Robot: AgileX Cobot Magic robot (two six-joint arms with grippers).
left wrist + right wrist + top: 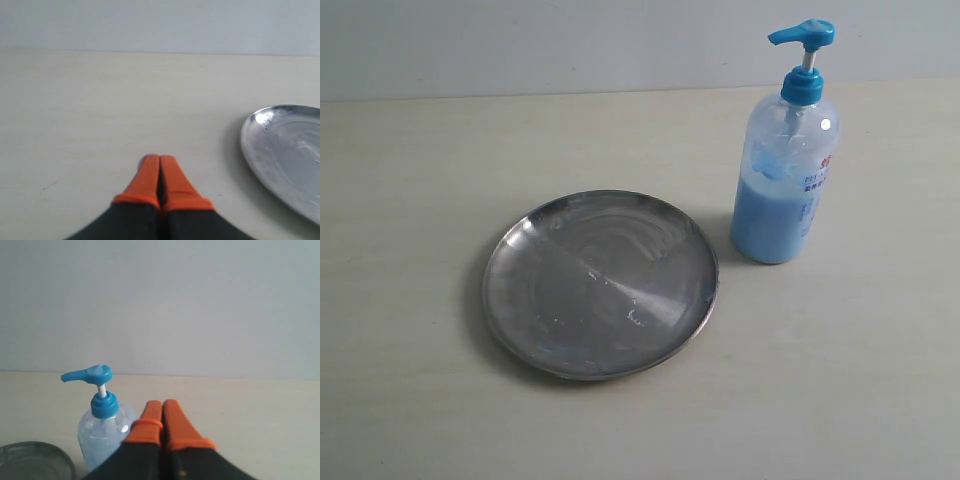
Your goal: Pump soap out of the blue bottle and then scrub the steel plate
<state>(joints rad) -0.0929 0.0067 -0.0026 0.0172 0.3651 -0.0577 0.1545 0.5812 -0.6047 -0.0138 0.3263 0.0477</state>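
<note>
The steel plate (600,283) lies flat on the table, left of centre, scuffed and shiny with faint smears on it. To its right stands the blue bottle (785,175), upright, its pump head (803,35) pointing left and pale blue soap (772,220) filling the lower half. Neither arm shows in the exterior view. My left gripper (159,159) is shut, orange fingers pressed together, with the plate's rim (250,150) off to one side. My right gripper (162,404) is also shut and empty, beside the bottle (102,432) and apart from it.
The pale table (840,380) stretches around both objects and ends at a plain light wall (570,40) at the back. A bit of the plate's rim (30,457) shows in the right wrist view's corner.
</note>
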